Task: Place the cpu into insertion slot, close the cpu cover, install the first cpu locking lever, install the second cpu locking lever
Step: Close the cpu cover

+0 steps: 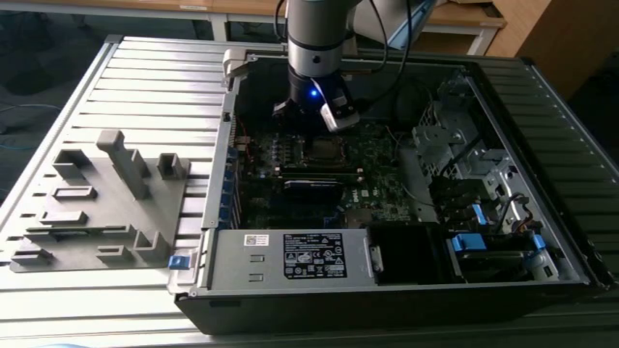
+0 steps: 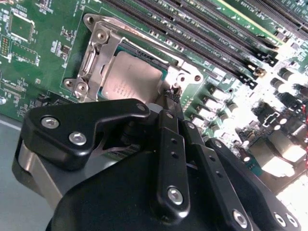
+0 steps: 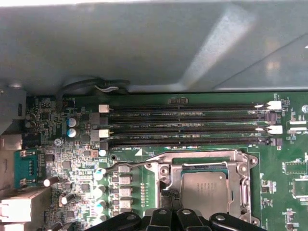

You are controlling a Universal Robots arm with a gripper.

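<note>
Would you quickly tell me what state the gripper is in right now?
Gripper: closed, with its fingertips together at a corner of the cpu cover; whether they pinch anything cannot be told.

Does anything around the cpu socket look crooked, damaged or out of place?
Nothing stands out. The cpu sits flat and square, the cpu cover lies down around it, and the gripper hangs by one corner of the cover.

The silver-grey arm (image 1: 314,32) has black cables (image 1: 385,36), a blue light (image 1: 314,93) and a black hand (image 2: 172,98) with silver screws (image 2: 174,194).
</note>
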